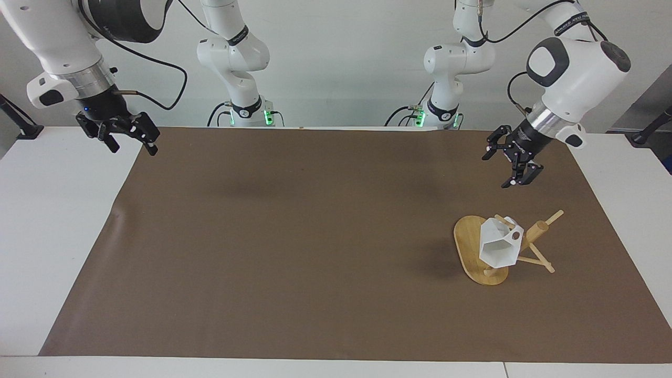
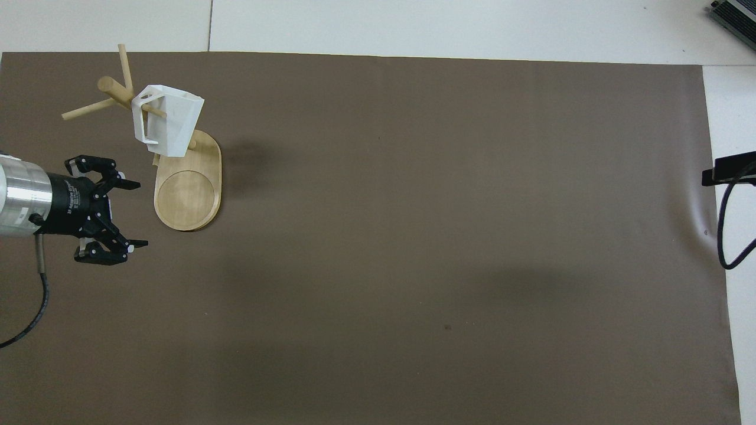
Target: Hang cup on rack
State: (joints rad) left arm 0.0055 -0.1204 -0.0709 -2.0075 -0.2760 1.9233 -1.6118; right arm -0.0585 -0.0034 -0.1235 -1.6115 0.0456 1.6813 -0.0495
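**Cup on the peg, both claws empty**

The facing view shows the right gripper (image 1: 128,140) whole, hanging over the brown mat's (image 1: 294,236) corner at the right arm's end, fingers spread wide and holding nothing; the overhead view catches only a dark sliver of it at the picture's edge (image 2: 717,168). The overhead view, in turn, shows the rack's (image 2: 189,198) oval base plainly, its long axis running away from the robots, with a round recess in it.

The left gripper (image 1: 512,167) hangs in the air above the mat, clear of the rack, jaws wide apart and empty (in the overhead view its two fingers (image 2: 121,184) stand well apart).

The cup (image 1: 499,245) hangs by its pierced handle on a thin peg of the rack, near the mat's edge at the left arm's end. It is tilted, its hexagonal mouth turned away from the robots and downward.
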